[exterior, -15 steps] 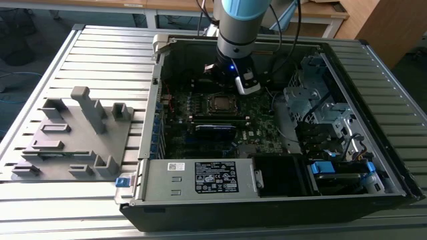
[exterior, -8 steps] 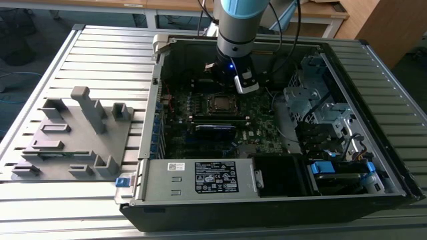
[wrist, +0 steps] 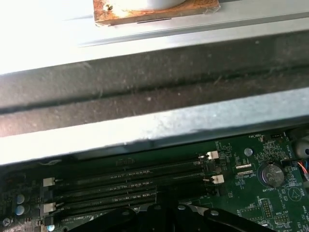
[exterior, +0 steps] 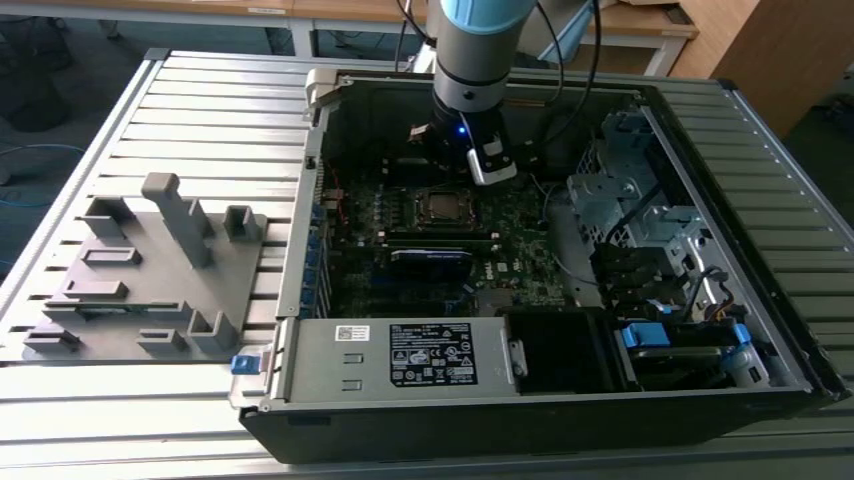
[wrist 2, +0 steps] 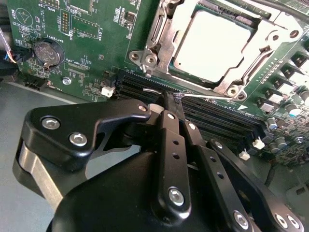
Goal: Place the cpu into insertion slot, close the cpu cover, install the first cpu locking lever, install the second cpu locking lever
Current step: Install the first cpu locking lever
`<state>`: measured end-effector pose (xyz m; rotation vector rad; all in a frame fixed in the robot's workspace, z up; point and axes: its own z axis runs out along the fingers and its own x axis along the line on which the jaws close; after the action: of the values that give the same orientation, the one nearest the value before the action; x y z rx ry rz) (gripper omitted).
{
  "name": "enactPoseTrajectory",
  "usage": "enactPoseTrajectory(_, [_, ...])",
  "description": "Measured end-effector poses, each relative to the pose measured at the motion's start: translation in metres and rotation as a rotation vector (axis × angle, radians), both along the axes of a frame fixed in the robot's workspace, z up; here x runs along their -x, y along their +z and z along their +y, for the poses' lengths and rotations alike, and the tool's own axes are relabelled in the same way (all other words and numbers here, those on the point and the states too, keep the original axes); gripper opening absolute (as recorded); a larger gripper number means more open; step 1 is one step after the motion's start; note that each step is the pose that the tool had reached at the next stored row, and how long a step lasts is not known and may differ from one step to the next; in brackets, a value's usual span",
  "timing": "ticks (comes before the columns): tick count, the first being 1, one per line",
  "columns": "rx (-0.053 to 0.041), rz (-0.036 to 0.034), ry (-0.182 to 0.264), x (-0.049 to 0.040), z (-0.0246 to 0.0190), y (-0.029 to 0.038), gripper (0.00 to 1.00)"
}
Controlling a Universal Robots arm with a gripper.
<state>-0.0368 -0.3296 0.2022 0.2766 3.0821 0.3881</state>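
Silvery cpu (wrist 2: 212, 44) w/ cpu cover (wrist 2: 160, 35) down; claw (wrist 2: 170, 96) pinches lever wire (wrist 2: 207, 97).

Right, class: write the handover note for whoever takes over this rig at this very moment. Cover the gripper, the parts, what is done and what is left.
Gripper: it is low over the motherboard with its fingers closed together. The tips are at a thin locking lever beside the socket, but it is unclear whether they actually grip it.
Parts: the cpu sits in place, with the cpu cover down around it.
Done: cpu placed, cover closed.
Left: the two locking levers. I cannot tell whether either is latched.
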Motion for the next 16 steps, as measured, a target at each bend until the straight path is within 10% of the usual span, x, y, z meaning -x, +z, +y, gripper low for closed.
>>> enactPoseTrajectory(16, [0.0162, -0.0118, -0.001, 0.0002, 0.0004, -0.0013, 0.1])
